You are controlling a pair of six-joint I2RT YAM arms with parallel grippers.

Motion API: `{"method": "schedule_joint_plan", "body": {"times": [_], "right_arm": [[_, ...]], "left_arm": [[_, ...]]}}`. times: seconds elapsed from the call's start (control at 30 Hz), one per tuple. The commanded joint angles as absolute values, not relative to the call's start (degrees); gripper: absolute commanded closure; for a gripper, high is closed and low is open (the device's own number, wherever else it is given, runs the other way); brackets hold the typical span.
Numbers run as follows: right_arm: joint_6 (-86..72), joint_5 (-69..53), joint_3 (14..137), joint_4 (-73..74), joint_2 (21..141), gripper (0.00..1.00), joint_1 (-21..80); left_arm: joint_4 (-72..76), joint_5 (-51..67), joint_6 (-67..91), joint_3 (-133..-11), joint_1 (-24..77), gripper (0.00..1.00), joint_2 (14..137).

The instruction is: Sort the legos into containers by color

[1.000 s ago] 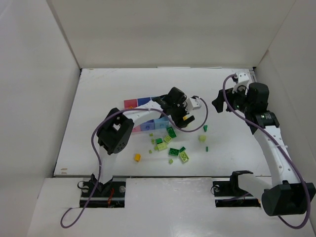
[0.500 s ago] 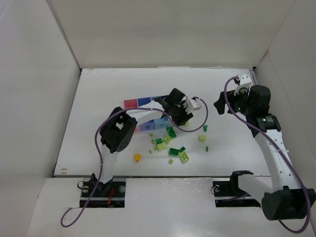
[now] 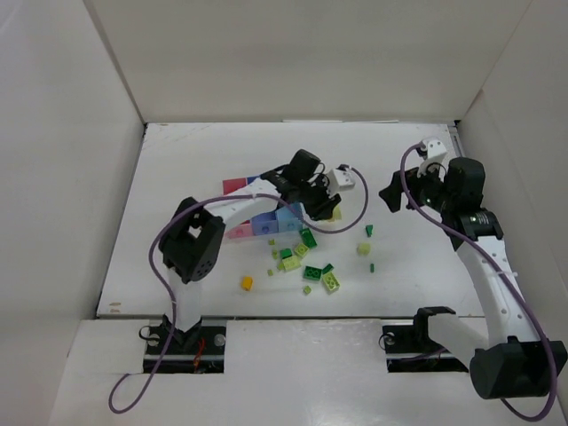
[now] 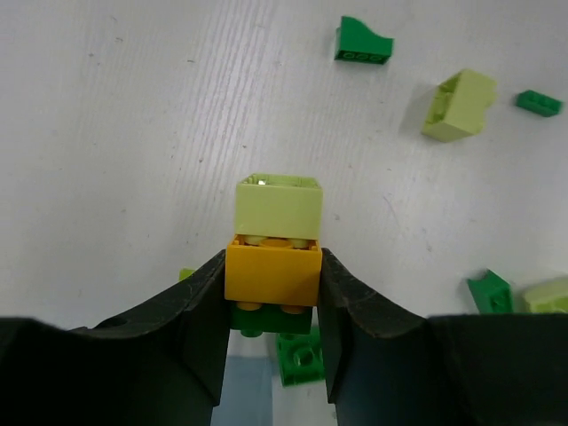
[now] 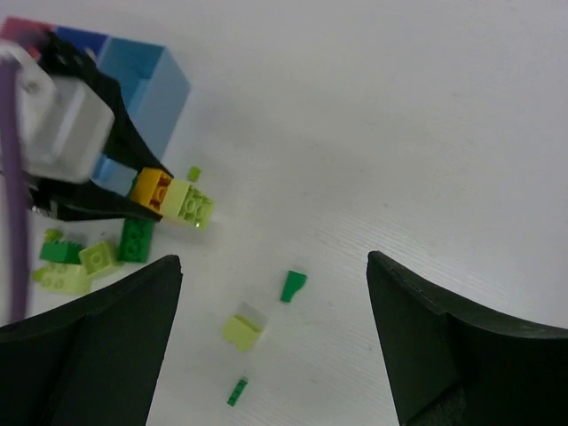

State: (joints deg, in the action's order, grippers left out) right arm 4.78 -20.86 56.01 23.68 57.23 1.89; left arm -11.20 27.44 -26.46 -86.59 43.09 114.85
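My left gripper (image 4: 272, 266) is shut on the orange-yellow lego (image 4: 272, 273) in the middle of a joined stack. A pale lime lego (image 4: 277, 206) sticks out in front of it and a dark green lego (image 4: 271, 319) sits behind it. In the top view the left gripper (image 3: 319, 209) hangs just right of the containers' light blue bin (image 3: 288, 218). The periwinkle bin (image 3: 264, 224) and pink bin (image 3: 239, 232) lie to the left, partly hidden by the arm. My right gripper (image 3: 390, 191) stands open and empty above a dark green wedge (image 5: 294, 286) and a lime lego (image 5: 241, 330).
Loose green and lime legos (image 3: 306, 262) lie scattered in front of the bins. A single orange-yellow lego (image 3: 247, 283) lies nearer the front edge. White walls enclose the table on three sides. The left arm's purple cable (image 3: 351, 222) loops over the scatter.
The left gripper has shut on the orange-yellow lego of the stack and drawn it up. The right arm has barely shifted and stays open.
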Motion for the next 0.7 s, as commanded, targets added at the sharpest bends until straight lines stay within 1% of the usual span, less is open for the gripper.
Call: {"method": "schedule_joint_plan", "body": {"times": [0.0,0.03,0.07,0.17,0.2,0.3,0.43,0.47,0.53,0.57,0.67], "right_arm": [[7.72,-34.93,53.45,18.91,55.2,0.11,1.58],[8.43,-39.16,52.92,17.59,55.2,0.11,1.58],[9.83,-46.07,52.39,15.84,54.33,0.11,1.58],[12.99,-53.5,52.38,14.51,53.09,0.11,1.58],[13.62,-58.57,51.77,12.94,52.48,0.12,1.58],[16.77,-63.53,51.77,11.34,51.94,0.12,4.12],[21.17,-61.71,51.77,11.34,50.37,0.12,11.58],[22.14,-59.61,52.38,11.34,50.36,0.11,15.43],[22.15,-55.13,53.52,11.86,50.36,0.1,19.23],[22.84,-49.97,54.05,12.47,50.36,0.1,21.08],[24.6,-46.41,56.33,13.96,53.34,0.08,27.4]], "left_arm": [[-7.83,36.28,-26.46,-82.81,40.52,0.75,100.92],[-7.13,38.47,-26.46,-81.14,39.82,0.75,96.55],[-6.08,42.85,-26.46,-77.56,38.25,0.75,94.33],[-5.54,46.75,-26.46,-71.05,37.71,0.74,86.35],[-5.02,50.33,-27.41,-69.45,37.71,0.73,84.66],[-4.48,55.01,-30.05,-64.27,38.49,0.73,78.76],[-2.11,54.4,-27.77,-59.95,39.72,0.73,73.48],[-2.11,55.01,-27.77,-59.94,39.73,0.73,72.87],[-2.98,55.81,-27.77,-59.33,39.73,0.73,71.2],[-2.99,55.81,-27.77,-59.33,39.73,0.73,70.67],[-1.42,56.43,-25.5,-57.58,40.25,0.72,67.86]]}}
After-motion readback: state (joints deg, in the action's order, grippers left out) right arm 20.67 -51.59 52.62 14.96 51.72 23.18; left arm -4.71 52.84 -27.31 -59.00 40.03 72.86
